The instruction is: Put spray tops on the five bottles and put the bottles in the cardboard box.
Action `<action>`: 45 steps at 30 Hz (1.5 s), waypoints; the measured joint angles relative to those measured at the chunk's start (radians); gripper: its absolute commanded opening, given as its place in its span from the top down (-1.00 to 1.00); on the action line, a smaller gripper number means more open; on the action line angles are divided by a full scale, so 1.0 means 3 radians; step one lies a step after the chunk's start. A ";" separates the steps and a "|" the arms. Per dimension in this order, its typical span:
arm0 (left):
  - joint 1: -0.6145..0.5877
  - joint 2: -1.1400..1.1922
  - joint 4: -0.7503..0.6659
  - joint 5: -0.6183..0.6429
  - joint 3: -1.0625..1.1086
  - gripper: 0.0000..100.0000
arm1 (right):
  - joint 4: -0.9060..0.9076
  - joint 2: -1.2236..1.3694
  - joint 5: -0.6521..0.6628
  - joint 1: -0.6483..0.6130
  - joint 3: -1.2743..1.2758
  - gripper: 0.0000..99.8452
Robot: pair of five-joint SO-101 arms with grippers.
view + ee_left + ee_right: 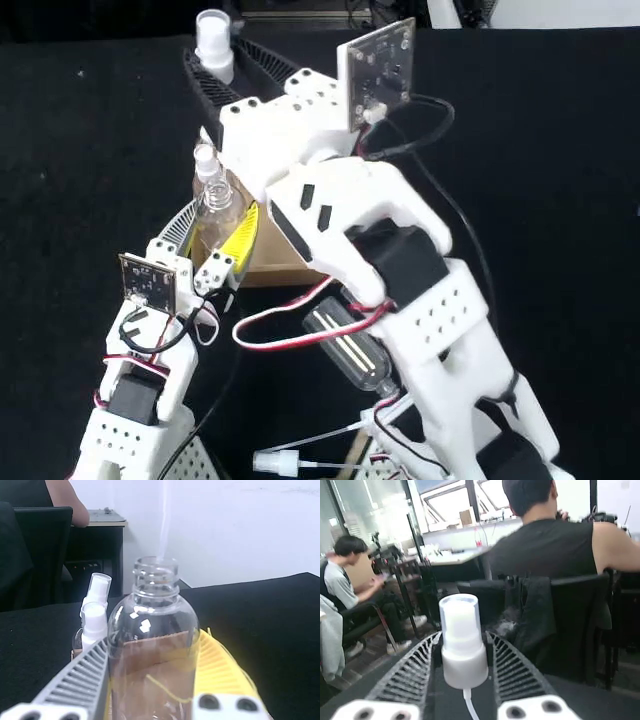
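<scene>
My left gripper [150, 680] squeezes a clear bottle [152, 630] with no top. It stands up at 9 o'clock of the cardboard box [285, 262]. My right gripper [464, 665] pinches a white spray top [462, 640], at 12 o'clock from that bottle. A second bottle [350, 345] lies at the box's 5 o'clock.

The table [540, 150] is covered with black cloth. A cardboard box [285, 262] sits on it around the middle, largely hidden beneath an arm. Closer to the near edge, a clear bottle [352, 348] lies on its side on the cloth. Just beside the near edge lies a loose spray top [272, 462], its thin tube stretched out along the cloth.
</scene>
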 measured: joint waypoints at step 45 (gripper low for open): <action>0.0010 0.0000 0.0000 0.0000 0.0000 0.91 | 0.0706 -0.0476 0.0465 -0.0552 0.0670 0.56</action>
